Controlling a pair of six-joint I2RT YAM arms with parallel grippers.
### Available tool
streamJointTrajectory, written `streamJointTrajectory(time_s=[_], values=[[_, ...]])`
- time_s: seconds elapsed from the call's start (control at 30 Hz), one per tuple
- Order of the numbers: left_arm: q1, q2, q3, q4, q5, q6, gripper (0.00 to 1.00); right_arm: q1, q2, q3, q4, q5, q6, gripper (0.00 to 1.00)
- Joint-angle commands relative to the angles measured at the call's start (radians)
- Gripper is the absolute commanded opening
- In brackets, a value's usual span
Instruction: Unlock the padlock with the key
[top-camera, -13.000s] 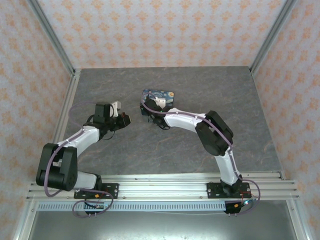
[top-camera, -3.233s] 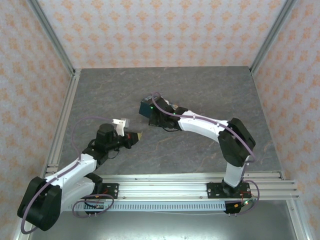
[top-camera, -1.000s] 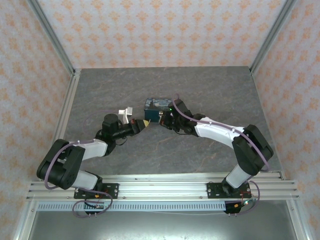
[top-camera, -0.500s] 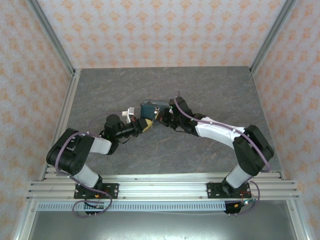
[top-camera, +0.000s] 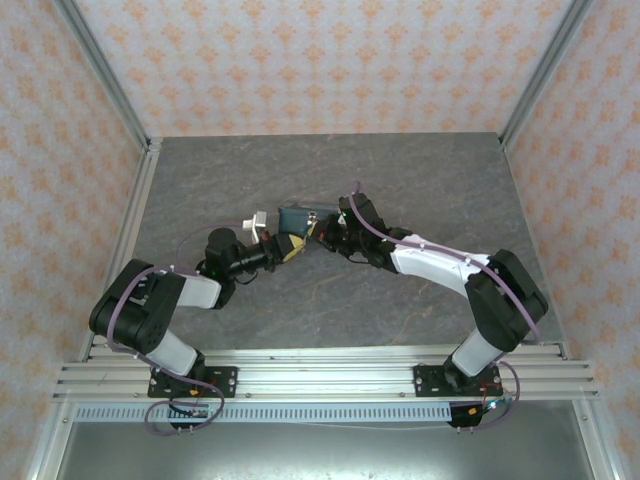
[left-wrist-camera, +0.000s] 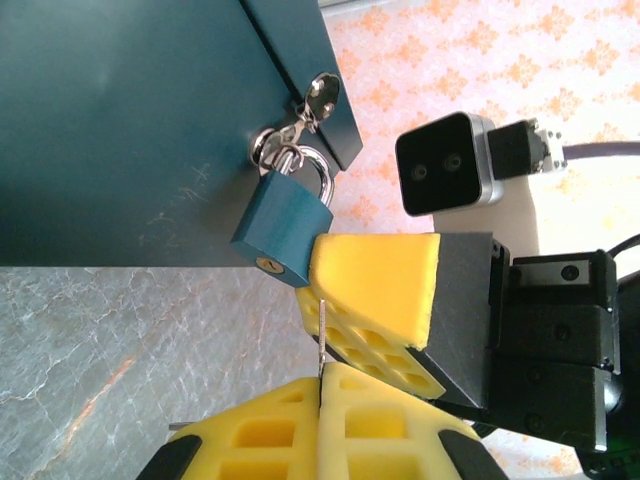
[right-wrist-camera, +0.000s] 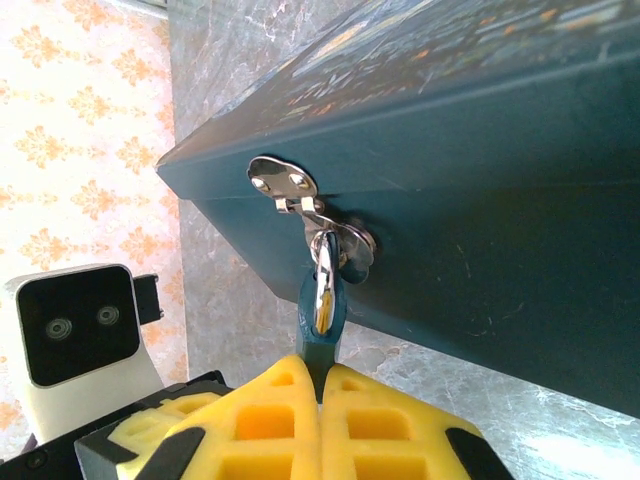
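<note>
The teal-blue padlock (left-wrist-camera: 283, 225) hangs from the silver hasp (left-wrist-camera: 300, 120) of a dark teal box (left-wrist-camera: 130, 120). Its keyhole (left-wrist-camera: 266, 266) faces down toward my left gripper. My right gripper (right-wrist-camera: 320, 385) is shut on the padlock (right-wrist-camera: 322, 320) body, and its yellow fingers (left-wrist-camera: 375, 285) press against the lock's lower right corner. My left gripper (left-wrist-camera: 320, 385) is shut on the key (left-wrist-camera: 322, 335), a thin metal blade pointing up. The blade's tip lies against the right pad, just right of the keyhole. In the top view both grippers (top-camera: 290, 246) (top-camera: 316, 233) meet at the box's near edge.
The box (top-camera: 297, 216) with a painted lid lies mid-table on the grey marbled surface (top-camera: 400, 180). Patterned walls and metal rails enclose the table. The right wrist camera housing (right-wrist-camera: 80, 320) sits close beside the right gripper.
Over the last second the left gripper has pushed in toward the padlock with the key. The box has shifted a little to the left. The right gripper has kept its hold.
</note>
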Motion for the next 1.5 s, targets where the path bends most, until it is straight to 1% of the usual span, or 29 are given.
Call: streamJointTrajectory(time_s=[0.0, 0.27, 0.53, 1.47], values=[[0.014, 0.024, -0.013, 0.085, 0.029, -0.033, 0.0, -0.005, -0.015, -0.014, 0.081, -0.013, 0.013, 0.0], [0.018, 0.055, 0.001, 0.101, 0.039, -0.052, 0.0, -0.006, -0.014, -0.021, 0.089, -0.012, 0.021, 0.0], [0.024, 0.118, 0.0, 0.178, 0.041, -0.091, 0.0, -0.006, -0.011, -0.023, 0.091, -0.015, 0.027, 0.0], [0.035, 0.126, 0.027, 0.195, 0.056, -0.109, 0.0, -0.012, -0.005, -0.044, 0.123, -0.03, 0.044, 0.0]])
